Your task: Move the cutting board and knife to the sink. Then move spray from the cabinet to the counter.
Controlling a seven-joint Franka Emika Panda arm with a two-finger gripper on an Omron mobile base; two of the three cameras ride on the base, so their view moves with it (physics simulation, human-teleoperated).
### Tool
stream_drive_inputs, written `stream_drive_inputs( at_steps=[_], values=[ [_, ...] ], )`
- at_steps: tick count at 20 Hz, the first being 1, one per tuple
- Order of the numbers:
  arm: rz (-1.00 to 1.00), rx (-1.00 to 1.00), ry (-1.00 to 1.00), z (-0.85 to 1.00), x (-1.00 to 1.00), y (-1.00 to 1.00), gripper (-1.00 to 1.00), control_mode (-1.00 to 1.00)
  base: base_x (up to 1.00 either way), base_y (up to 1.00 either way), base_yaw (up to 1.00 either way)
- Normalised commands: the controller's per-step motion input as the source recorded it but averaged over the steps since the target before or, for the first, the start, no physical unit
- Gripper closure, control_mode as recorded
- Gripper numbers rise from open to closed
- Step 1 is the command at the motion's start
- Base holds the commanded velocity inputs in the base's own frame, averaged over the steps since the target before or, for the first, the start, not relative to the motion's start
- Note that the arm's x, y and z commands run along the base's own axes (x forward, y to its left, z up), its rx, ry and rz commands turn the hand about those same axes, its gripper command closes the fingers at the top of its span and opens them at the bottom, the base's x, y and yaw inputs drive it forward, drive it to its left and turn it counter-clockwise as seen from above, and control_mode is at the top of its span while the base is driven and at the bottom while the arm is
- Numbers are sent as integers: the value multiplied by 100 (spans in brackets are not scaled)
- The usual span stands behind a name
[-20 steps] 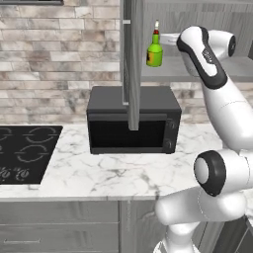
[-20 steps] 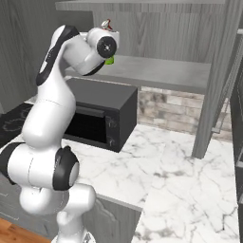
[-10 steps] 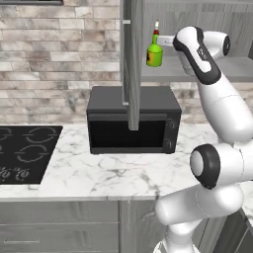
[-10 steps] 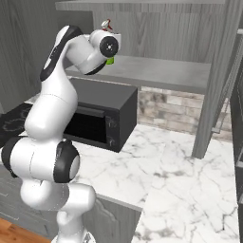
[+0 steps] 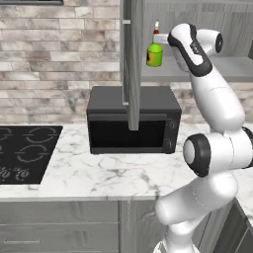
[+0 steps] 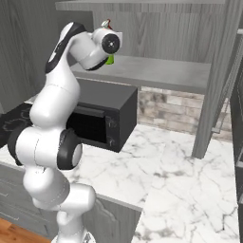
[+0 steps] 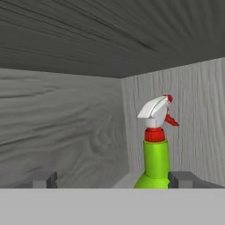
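Your white arm has crept forward over the last second, so the small green spray bottle with red neck and white nozzle [image 5: 154,53] now stands just ahead of the hand, where a moment ago there was a wider gap between them in the left base view. The bottle is upright on the plain grey shelf [image 6: 156,71] of the grey wood-grain wall cabinet [image 7: 79,127], near its far left corner, above the black microwave [image 5: 132,120].

In the hand view the pincer [image 7: 113,179] stands with its two dark fingertips [image 7: 45,179] spread as wide as they go and nothing between them yet. The bottle [image 7: 155,145] sits toward the right tip, not centred in the gap.

Judged from this, you are in the approach for the second half of the task: the reach is nearly made, the grasp is not. The next move probably calls for a small sideways correction so that the bottle's body falls midway between the tips before closing; otherwise one tip may nudge it over.

The white marble surface with grey veins [image 6: 180,166], to the right of the microwave, has room for the bottle.
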Motion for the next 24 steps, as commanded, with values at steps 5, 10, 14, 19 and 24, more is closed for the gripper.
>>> stream_drive_inputs(
  at_steps=[5, 10, 14, 19, 24],
  values=[
    [0, 0, 0, -5, 36, -2, -100, -100, 0, 0, 0],
    [0, 0, 0, -1, 34, 0, -100, -100, 0, 0, 0],
    [0, 0, 0, -2, 34, 0, -100, -100, 0, 0, 0],
    [0, 0, 0, -7, 26, 0, -100, -100, 0, 0, 0],
    [0, 0, 0, -4, 25, 0, -100, -100, 0, 0, 0]
  ],
)
